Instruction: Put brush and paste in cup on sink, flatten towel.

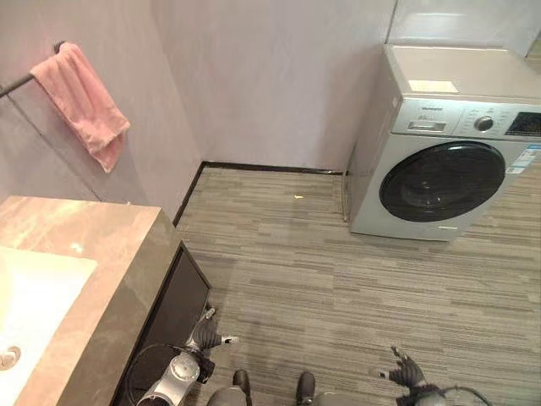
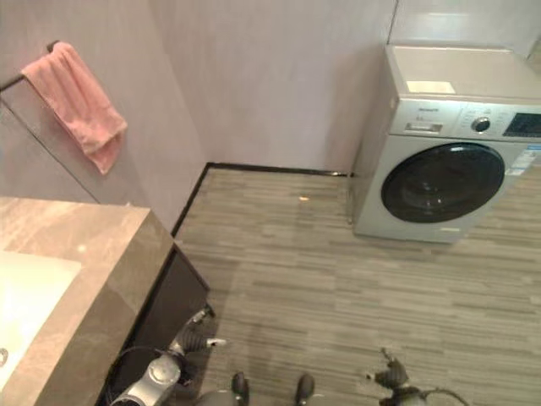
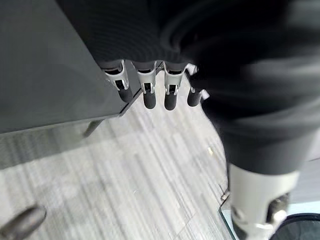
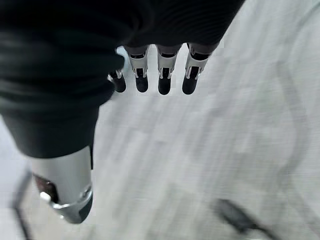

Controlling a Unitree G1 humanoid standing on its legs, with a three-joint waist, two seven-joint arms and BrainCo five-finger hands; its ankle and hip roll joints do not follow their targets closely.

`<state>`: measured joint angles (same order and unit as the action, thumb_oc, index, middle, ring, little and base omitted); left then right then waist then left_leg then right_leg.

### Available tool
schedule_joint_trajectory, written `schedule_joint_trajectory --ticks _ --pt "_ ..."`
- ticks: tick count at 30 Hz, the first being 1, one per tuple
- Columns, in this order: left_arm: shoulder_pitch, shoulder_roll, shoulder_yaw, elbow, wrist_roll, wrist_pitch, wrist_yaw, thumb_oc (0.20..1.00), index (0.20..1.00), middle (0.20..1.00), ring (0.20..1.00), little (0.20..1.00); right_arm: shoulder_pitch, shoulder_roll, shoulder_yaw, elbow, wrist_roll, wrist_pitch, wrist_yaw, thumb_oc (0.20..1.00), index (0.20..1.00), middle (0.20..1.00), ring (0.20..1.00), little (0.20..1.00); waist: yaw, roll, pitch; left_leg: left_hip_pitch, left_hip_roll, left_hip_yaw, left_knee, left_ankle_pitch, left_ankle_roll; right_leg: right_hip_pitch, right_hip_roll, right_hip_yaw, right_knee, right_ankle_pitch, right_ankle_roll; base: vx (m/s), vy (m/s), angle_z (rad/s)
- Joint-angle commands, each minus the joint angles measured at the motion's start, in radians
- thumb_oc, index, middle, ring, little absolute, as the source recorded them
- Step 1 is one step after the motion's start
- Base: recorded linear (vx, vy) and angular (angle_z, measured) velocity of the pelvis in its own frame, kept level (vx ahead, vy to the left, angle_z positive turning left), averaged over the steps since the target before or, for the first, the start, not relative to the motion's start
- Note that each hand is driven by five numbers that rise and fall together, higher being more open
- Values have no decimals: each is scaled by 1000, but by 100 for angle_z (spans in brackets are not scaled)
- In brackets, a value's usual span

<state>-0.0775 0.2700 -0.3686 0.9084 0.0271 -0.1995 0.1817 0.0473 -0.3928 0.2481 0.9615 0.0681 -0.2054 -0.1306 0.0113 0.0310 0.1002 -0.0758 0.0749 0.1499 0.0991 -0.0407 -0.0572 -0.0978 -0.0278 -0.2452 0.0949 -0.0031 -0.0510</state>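
Hanging low with fingers relaxed and holding nothing: left hand beside the dark cabinet front, right hand over the grey striped plank floor. Brown marble counter with white sink basin. Pink cloth towel, bunched on the wall rail. Silver front-loading washing machine, far corner.

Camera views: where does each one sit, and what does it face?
Left eye and right eye views: head, looking down at pink towel, sink counter, washing machine; both hands low.
Left wrist view: along left hand, straight fingers, at cabinet and floor.
Right wrist view: along right hand, straight fingers, at floor.
Shared: striped floor.
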Motion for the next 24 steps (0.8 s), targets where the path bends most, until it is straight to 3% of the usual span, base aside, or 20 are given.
schedule_joint_trajectory --ticks 1,4,5,8,11,16,19,21,22,24 --pt "-56 4 -6 34 -10 -56 69 1000 1000 1000 1000 1000 -79 32 45 57 28 -39 -37 1000 1000 1000 1000 1000 2 -34 -28 38 -34 17 -44 78 40 126 -62 58 -24 -3 147 117 127 -27" --pt "-54 12 7 1 -45 -65 75 1000 1000 1000 1000 1000 -88 38 55 17 49 -45 -32 1000 1000 1000 1000 1000 -1 -34 -23 40 -37 16 -26 62 52 112 -68 66 43 -25 143 17 93 -6" --pt "-55 30 22 -48 -74 -70 90 1000 1000 1000 1000 1000 -103 36 66 -40 61 -49 -28 1000 1000 1000 1000 1000 -4 -37 2 23 -39 18 46 28 72 66 -81 67 162 -60 139 -92 86 11" --pt "-92 46 17 -63 -86 -66 101 1000 1000 1000 1000 1000 -151 39 88 -49 50 -47 -36 1000 1000 1000 1000 1000 -2 -47 45 -52 -44 17 200 -45 91 -8 -109 57 309 -118 126 -109 74 12" --pt "-93 48 23 -83 -107 -70 87 1000 1000 1000 1000 1000 -144 38 76 -59 48 -49 -40 1000 1000 1000 1000 1000 -7 -55 43 -58 -47 24 251 -92 107 -12 -115 66 321 -124 131 63 66 10" --pt "-66 37 32 -71 -130 -74 73 1000 1000 1000 1000 1000 -120 55 54 -25 88 -53 -35 1000 1000 1000 1000 1000 -7 -56 17 -23 -50 42 205 -86 112 19 -103 87 254 -99 146 96 55 -12" --pt "-60 35 18 -59 -125 -71 64 1000 1000 1000 1000 1000 -101 69 43 -20 108 -57 -36 1000 1000 1000 1000 1000 -14 -57 16 29 -76 51 118 -72 125 22 -108 116 236 -22 178 118 165 -29" --pt "-44 34 19 -65 -126 -72 58 1000 1000 1000 1000 1000 -87 66 44 -25 82 -55 -39 1000 1000 1000 1000 1000 -15 -55 21 74 -105 57 55 -59 136 -20 -128 137 315 101 211 88 213 -26" --pt "-38 39 24 -76 -127 -72 52 1000 1000 1000 1000 1000 -90 62 46 -44 73 -55 -39 1000 1000 1000 1000 1000 -26 -41 43 100 -108 65 25 -50 149 -82 -142 146 419 179 214 98 274 -31" --pt "-32 41 25 -78 -127 -71 50 1000 1000 1000 1000 1000 -88 64 44 -48 73 -54 -40 1000 1000 1000 1000 1000 -26 -33 48 114 -107 67 16 -49 152 -107 -149 132 455 172 212 124 145 -26"
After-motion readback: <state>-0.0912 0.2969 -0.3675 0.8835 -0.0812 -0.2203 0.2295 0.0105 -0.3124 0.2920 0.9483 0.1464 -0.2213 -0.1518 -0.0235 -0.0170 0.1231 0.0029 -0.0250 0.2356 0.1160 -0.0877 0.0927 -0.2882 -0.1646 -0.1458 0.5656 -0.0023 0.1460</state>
